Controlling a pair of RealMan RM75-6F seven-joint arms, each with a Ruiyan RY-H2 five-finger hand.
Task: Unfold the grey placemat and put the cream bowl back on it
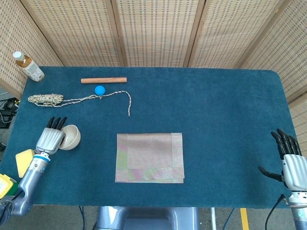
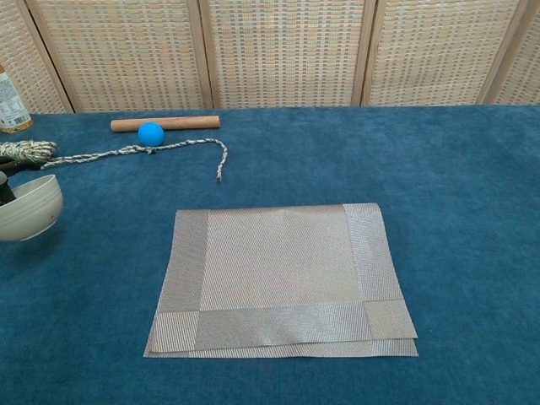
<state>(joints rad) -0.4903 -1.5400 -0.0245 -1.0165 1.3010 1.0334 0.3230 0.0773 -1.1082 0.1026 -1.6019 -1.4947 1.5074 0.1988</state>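
Left robot hand [image 1: 50, 138] grips cream bowl [image 1: 70, 137] well left of folded grey placemat [image 1: 149, 157]; right robot hand [image 1: 291, 164] holds nothing, fingers spread

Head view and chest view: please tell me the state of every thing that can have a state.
grey placemat: folded, flat on the table
cream bowl: off the placemat, gripped by the left hand
right hand: open, holds nothing
bottle: upright, capped
rope: partly bundled, its tail loose
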